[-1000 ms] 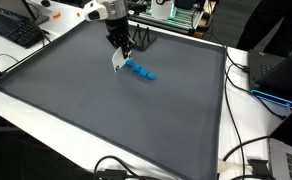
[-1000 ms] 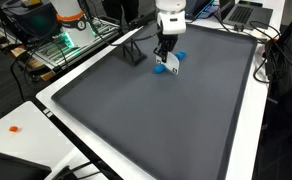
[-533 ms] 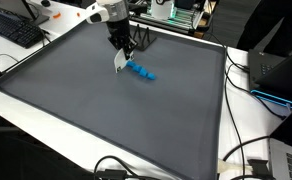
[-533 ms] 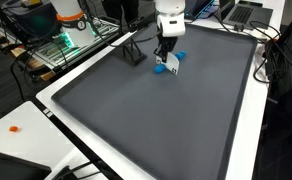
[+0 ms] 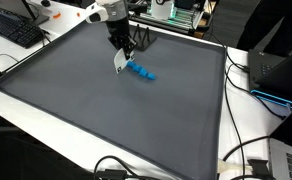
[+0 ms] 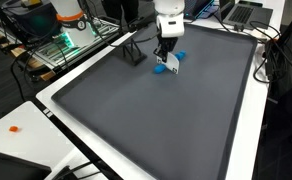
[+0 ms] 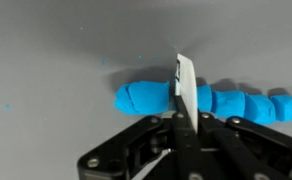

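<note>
The gripper (image 7: 186, 128) comes in from the bottom edge of the wrist view, its jaws pinching a thin white blade (image 7: 185, 90) that stands edge-on between them. The blade crosses a blue clay roll (image 7: 146, 98) lying across the middle of that view. The roll's left end is smooth and rounded, and its right part is lumpy, as if in segments. Whether the blade's edge presses into the clay or only sits in front of it cannot be told.

In both exterior views the roll (image 5: 142, 71) (image 6: 171, 68) lies on a large grey mat (image 5: 106, 120), in the upper middle of the frame, with the gripper (image 5: 118, 52) (image 6: 165, 50) above it, part-way along. A black stand (image 6: 132, 52) rests on the mat just beside the arm, left of the roll in an exterior view.

Off the mat, a black keyboard (image 5: 16, 30) sits in the upper left corner on the white table, cables (image 5: 248, 85) trail along the right edge, and a small orange piece (image 6: 14, 128) lies at the lower left. Nothing stands between gripper and roll.
</note>
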